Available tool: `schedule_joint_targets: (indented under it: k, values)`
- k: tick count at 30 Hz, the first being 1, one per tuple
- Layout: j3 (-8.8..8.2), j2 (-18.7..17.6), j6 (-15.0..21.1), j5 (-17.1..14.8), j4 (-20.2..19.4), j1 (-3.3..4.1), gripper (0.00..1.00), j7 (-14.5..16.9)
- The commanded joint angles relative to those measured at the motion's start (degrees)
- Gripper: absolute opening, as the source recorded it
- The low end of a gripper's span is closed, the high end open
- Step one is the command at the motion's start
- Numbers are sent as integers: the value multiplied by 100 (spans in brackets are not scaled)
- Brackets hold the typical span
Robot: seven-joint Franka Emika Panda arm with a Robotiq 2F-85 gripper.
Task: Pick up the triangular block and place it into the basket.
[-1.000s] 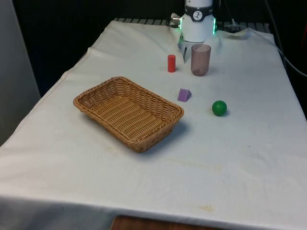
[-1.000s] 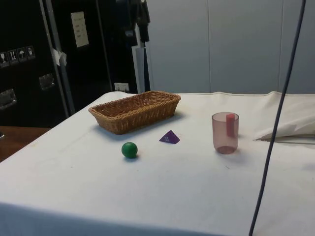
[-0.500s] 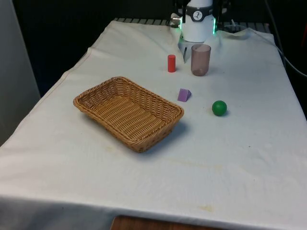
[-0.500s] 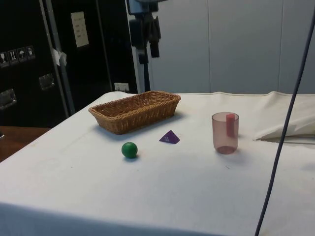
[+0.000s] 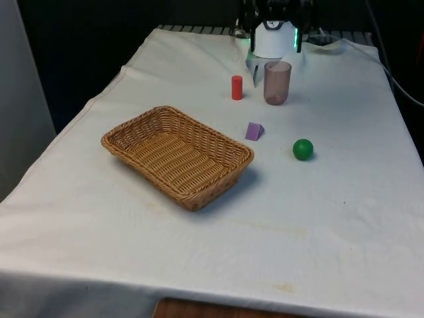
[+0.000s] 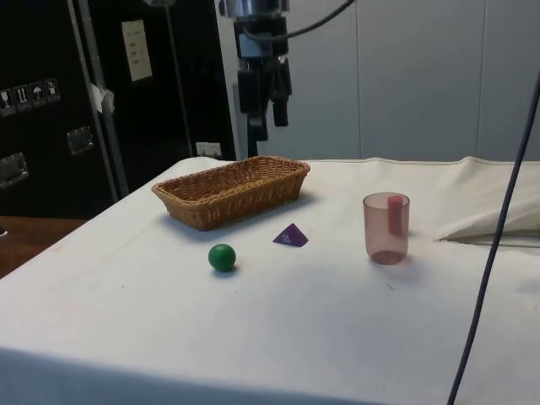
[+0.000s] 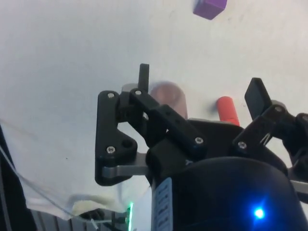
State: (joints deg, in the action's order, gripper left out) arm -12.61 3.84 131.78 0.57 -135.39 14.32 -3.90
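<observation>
My claw hangs high above the table, fingers spread apart with nothing between them, which suits an approach, since I have yet to come down on anything.

The triangular block is purple and lies on the white cloth, just beside the basket's far right corner, toward the front view's right. In the side view it sits between the basket and the cup, apart from both. That gap leaves room for my fingers on either side of it.

The basket is open at the top and holds nothing, so the drop should be simple.

Bystanders: green ball near the block, red cylinder beside the translucent cup. The ball could roll if I brush it, so I judge a straight descent safest.
</observation>
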Motion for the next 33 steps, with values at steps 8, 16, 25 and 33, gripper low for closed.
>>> schedule_joint_targets:
  k: [8, 16, 25, 33]
  values:
    - [6, -69, 573, 86, -344, -11, 100, -241]
    - [-6, -304, 1071, 69, -521, -17, 100, -413]
    - [-69, -670, 1518, 80, -596, -29, 100, -521]
    - [-132, -1026, 1885, 74, -619, -40, 100, -584]
